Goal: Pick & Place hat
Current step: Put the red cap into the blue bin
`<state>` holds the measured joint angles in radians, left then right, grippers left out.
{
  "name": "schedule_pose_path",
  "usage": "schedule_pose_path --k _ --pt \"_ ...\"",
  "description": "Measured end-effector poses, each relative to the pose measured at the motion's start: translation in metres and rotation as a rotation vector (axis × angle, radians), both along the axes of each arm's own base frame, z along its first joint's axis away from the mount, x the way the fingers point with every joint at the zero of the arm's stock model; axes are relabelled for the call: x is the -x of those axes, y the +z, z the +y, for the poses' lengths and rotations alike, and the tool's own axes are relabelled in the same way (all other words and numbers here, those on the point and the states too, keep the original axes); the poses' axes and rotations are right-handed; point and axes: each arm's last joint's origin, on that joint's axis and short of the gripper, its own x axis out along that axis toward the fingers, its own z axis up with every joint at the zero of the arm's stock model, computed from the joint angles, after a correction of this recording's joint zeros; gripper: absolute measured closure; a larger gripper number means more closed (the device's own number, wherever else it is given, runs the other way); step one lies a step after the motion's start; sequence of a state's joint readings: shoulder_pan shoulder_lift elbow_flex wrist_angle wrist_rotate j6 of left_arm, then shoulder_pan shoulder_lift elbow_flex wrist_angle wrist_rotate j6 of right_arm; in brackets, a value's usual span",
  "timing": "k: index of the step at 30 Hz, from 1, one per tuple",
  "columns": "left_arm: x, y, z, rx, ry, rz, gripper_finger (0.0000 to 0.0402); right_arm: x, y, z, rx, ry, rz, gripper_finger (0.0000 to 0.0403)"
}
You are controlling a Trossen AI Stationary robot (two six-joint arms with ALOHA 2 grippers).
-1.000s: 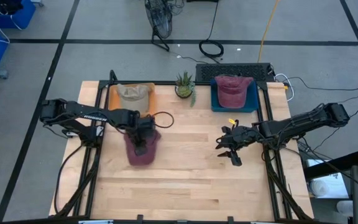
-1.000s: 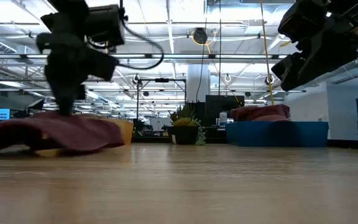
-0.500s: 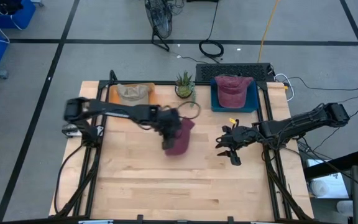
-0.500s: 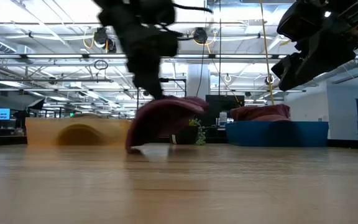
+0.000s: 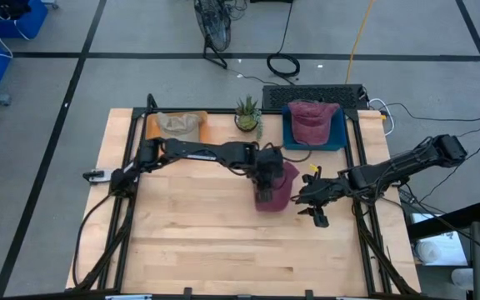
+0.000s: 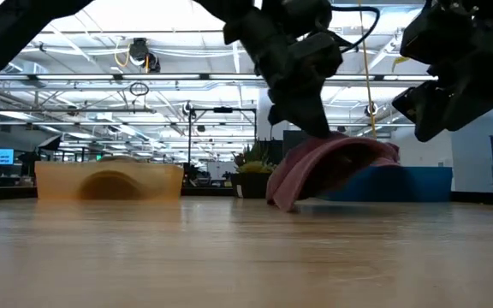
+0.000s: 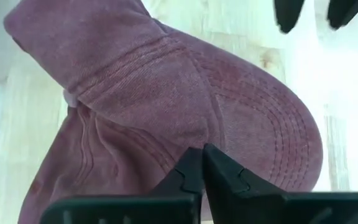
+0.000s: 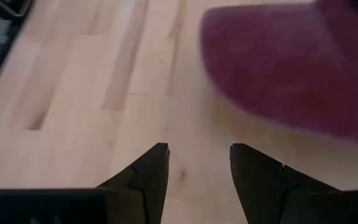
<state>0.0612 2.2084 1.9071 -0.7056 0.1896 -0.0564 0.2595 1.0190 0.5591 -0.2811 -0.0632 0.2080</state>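
Hat (image 5: 277,187) hangs pinched in the left gripper (image 5: 264,185) at frame centre, offered toward the spread right gripper (image 5: 313,204) for handover.

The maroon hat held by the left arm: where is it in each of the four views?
High view: maroon hat right of table centre, under the left gripper.
Low view: right of centre, partly hiding the blue bin.
Left wrist view: fills the picture.
Right wrist view: upper right.
Shared landmark: the wooden table.
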Motion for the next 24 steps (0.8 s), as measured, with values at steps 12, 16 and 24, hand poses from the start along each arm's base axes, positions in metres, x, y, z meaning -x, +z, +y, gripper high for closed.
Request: schedule_pose_path --k 12,16,24 --pt "0.007 -0.007 -0.003 -0.095 -0.001 0.121 0.0290 -0.001 0.000 0.001 0.018 -0.032 -0.021 0.0248" --pt "0.021 -0.007 -0.004 -0.094 -0.015 0.251 0.0273 -0.004 -0.007 0.000 0.047 -0.068 -0.152 0.0248" --pt "0.045 0.007 -0.013 -0.120 -0.022 0.271 0.0271 -0.006 -0.016 -0.007 0.020 -0.151 -0.376 0.0248"
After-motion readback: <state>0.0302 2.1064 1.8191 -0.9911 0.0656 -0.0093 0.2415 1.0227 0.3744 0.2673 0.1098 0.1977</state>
